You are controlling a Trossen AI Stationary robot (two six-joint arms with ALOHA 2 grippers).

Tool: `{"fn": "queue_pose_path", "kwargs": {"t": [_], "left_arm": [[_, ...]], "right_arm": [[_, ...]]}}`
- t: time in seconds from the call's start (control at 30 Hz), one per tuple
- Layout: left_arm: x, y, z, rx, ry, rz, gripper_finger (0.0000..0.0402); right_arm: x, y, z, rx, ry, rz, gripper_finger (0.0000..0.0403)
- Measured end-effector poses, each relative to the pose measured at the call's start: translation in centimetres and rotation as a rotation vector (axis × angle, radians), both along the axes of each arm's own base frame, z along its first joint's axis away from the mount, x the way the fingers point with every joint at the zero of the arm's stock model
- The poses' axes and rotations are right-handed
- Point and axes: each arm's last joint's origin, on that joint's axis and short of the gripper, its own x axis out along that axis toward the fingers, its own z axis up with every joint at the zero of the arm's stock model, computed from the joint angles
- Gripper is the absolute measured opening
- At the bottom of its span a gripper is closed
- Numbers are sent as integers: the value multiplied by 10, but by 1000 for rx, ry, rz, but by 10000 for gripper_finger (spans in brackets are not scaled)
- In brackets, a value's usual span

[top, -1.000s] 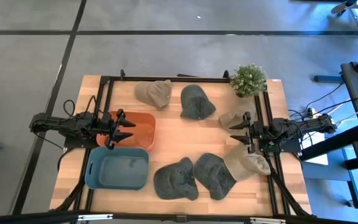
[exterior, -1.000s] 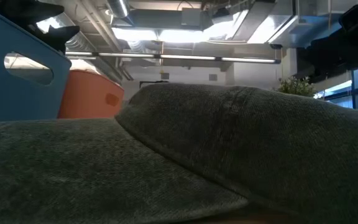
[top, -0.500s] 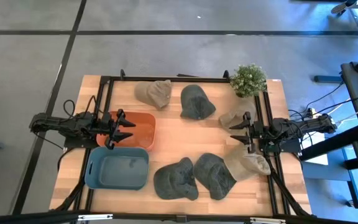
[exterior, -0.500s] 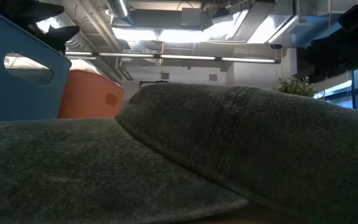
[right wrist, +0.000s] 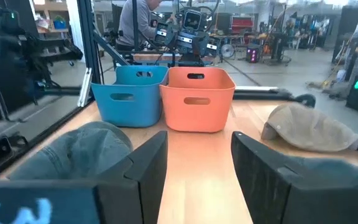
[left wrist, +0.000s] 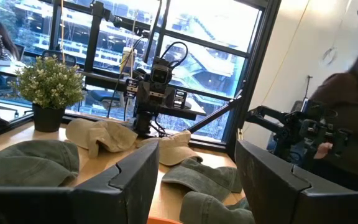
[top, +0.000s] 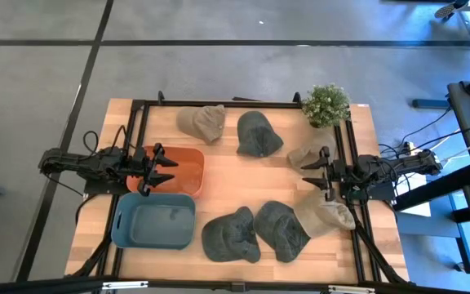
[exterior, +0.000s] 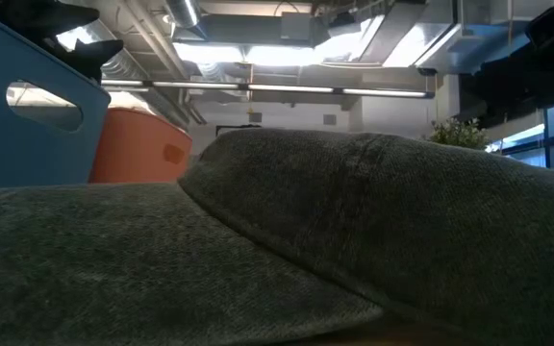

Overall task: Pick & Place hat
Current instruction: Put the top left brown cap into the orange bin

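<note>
On table: six hats, two bins, one plant.

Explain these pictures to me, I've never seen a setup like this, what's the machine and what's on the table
It is a robot with two dark arms at a wooden table, each ending in a two-finger gripper. One picture looks straight down from above. One sits at table height, mostly blocked by a green hat right in front of it. The other two come from cameras on the arms' wrists, looking out past their own fingers.

On the table lie several hats, some green and some tan, plus an orange bin, a blue bin and a small potted plant. The job is to pick up hats and put them away.

The left gripper hovers over the orange bin, the right gripper near the table's right side. Both are open and hold nothing.
</note>
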Motion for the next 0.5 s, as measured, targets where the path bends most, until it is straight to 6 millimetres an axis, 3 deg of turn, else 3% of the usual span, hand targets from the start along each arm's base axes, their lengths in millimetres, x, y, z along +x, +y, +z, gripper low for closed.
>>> {"fn": "queue_pose_path", "kwargs": {"t": [0.2,0.4,0.5], "left_arm": [[0,0,0,0,0,0,207],[0,0,0,0,0,0,207],[0,0,0,0,0,0,207]], "right_arm": [[0,0,0,-178,-5,-18,179],[0,0,0,-170,-5,-17,179],[0,0,0,-83,-4,-14,179]]}}
